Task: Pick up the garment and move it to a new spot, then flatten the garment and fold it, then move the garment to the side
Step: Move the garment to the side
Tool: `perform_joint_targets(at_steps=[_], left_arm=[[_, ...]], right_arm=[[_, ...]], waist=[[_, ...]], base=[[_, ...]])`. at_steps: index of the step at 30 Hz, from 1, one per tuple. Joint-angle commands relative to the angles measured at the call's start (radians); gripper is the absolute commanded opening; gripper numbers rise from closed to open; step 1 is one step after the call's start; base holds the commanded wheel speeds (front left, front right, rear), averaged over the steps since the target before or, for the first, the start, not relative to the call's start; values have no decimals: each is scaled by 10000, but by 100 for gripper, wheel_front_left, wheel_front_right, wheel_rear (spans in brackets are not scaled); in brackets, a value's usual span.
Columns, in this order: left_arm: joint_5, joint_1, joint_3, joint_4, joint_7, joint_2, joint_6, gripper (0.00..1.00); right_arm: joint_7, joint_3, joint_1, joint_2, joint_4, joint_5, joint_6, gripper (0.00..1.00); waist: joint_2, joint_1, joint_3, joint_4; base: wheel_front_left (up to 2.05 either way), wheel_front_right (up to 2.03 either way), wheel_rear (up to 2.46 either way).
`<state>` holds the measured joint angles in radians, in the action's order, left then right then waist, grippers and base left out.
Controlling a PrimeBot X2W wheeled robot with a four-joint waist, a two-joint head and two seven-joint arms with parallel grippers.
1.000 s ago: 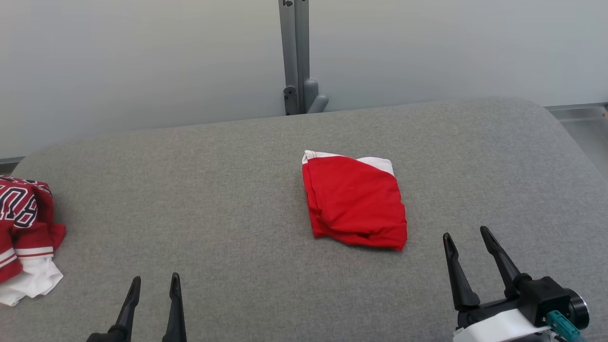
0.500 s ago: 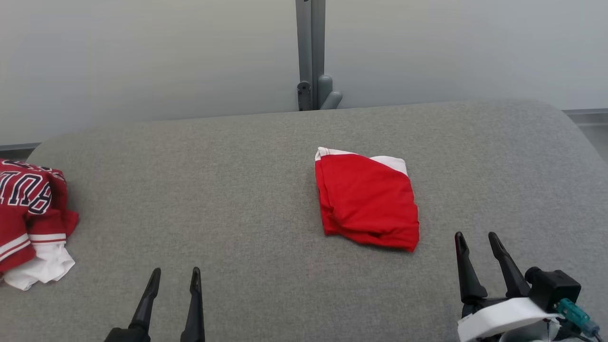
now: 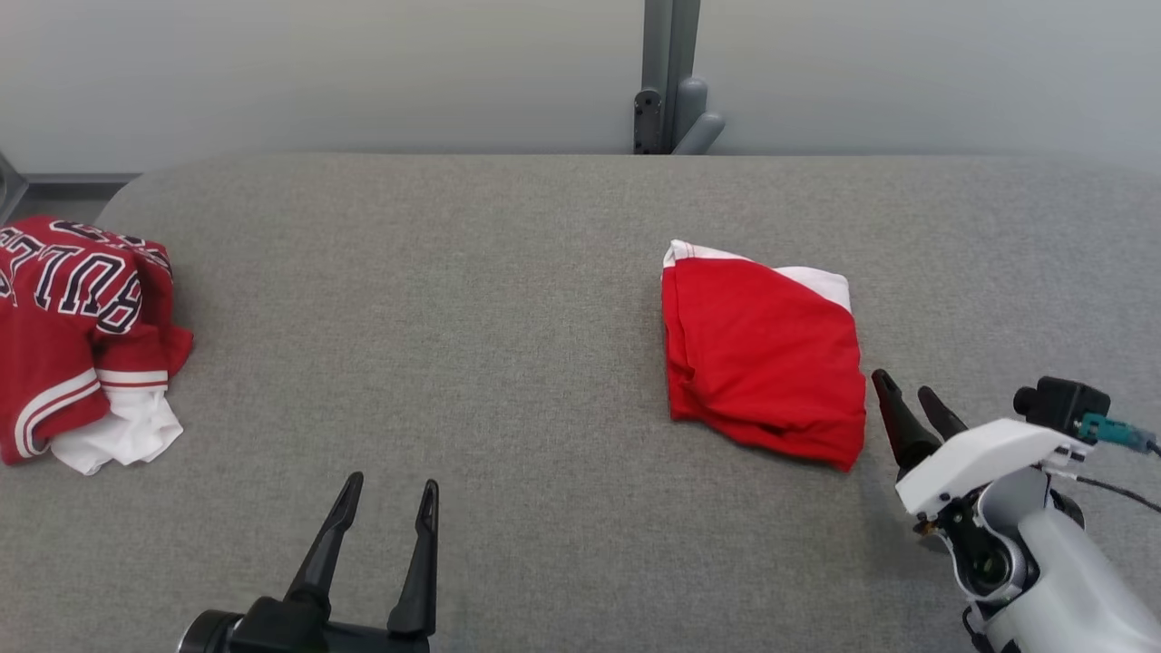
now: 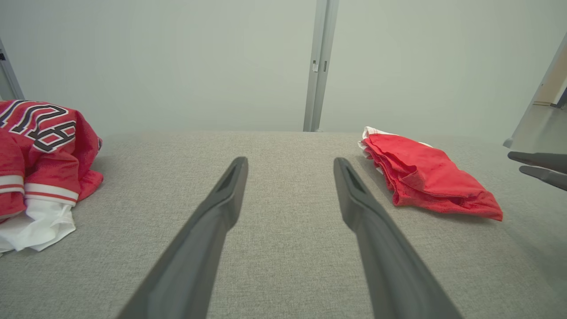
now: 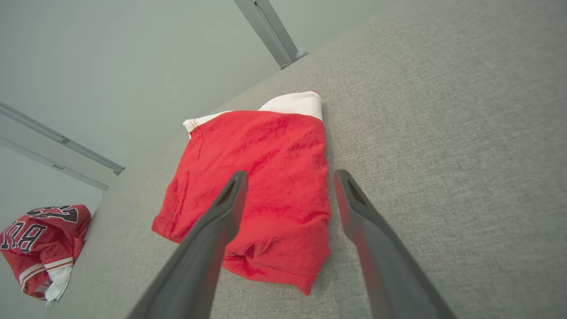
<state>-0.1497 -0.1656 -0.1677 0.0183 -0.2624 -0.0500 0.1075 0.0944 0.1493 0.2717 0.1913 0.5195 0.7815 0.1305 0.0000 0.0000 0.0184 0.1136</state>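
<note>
My right gripper (image 3: 902, 385) is released, fingers spread, just right of the folded red-and-white fabric garment (image 3: 762, 363). My left gripper (image 3: 393, 482), likewise released, sits near-left. The garment lies right of centre on the grey upholstered table (image 3: 453, 317).

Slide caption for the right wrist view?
Open right gripper aimed at the folded red-and-white garment on the grey fabric table.
</note>
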Motion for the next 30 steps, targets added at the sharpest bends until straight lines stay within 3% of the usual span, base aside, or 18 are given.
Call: perform_joint_targets(at_steps=[1,5,11,22,23,25,30], left_arm=[[47,286,-5,7,-26,-16,76,100],[-19,618,155,43,-26,-14,158,100],[-158,999,327,-24,-26,-14,219,100],[-296,1324,151,-75,-28,-14,248,100],[-304,1363,144,-66,-26,-14,245,100],[-312,1393,141,-35,-28,-15,246,100],[-358,1442,244,61,-28,-83,248,100]], right_arm=[[-675,170,476,270,229,652,3,100],[-1953,388,1326,948,668,1409,3,100],[-3317,495,2157,1475,1229,1954,3,100],[-3842,414,2541,1411,2047,2633,1,100],[-3780,452,2570,1412,2015,2656,1,76],[-3660,466,2591,1384,1921,2783,1,0],[-3295,852,2735,1556,1404,2765,3,0]], waist=[[0,0,582,403],[0,0,1073,610],[0,0,1554,827],[0,0,1863,1019],[0,0,1883,1019],[0,0,1927,1000],[0,0,2045,789]], base=[[0,0,0],[0,0,0],[0,0,0],[0,0,0],[0,0,0],[0,0,0],[0,0,0]])
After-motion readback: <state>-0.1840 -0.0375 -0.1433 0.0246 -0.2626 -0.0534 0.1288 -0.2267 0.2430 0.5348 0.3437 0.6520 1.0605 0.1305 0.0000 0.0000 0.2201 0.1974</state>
